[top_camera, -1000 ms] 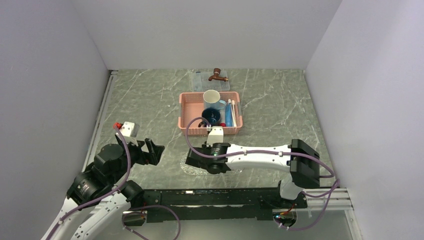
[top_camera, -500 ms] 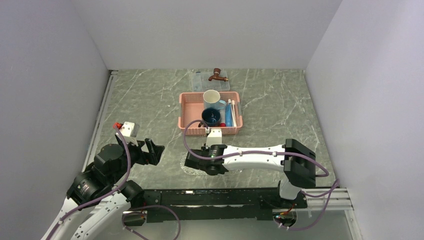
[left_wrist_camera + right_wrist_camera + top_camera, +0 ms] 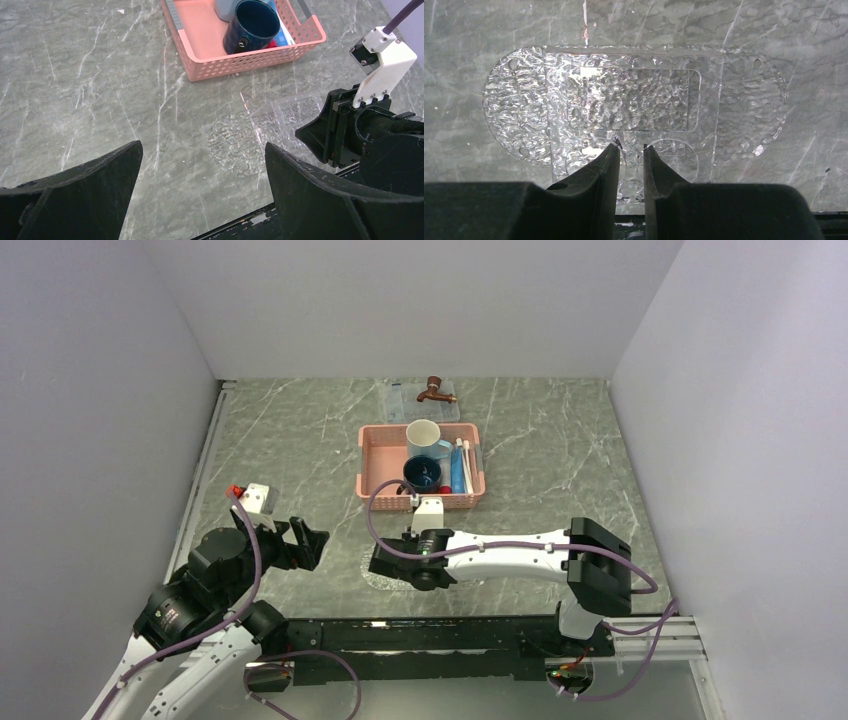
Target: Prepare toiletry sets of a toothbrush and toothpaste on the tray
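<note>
The small clear tray [image 3: 374,578] lies on the marble near the front edge, also in the left wrist view [image 3: 280,117] and the right wrist view [image 3: 634,97]. It holds a clear rack. My right gripper [image 3: 382,562] reaches low over it from the right, and its jaws [image 3: 630,148] are closed on the rack. The light-blue toothpaste [image 3: 456,471] and a pale toothbrush [image 3: 467,464] lie in the right side of the pink basket [image 3: 383,455]. My left gripper [image 3: 306,541] is open and empty, held above the table left of the tray [image 3: 202,146].
The pink basket also holds a pale mug [image 3: 423,434] and a dark blue mug [image 3: 421,474]. Behind it lies a smaller clear tray [image 3: 400,400] with a brown tap-shaped thing [image 3: 435,390]. Walls close the left, back and right. The black rail runs along the front.
My right arm has lowered its gripper a little, with the clear rack in its jaws. In the last half second little moved. The left arm is still.
</note>
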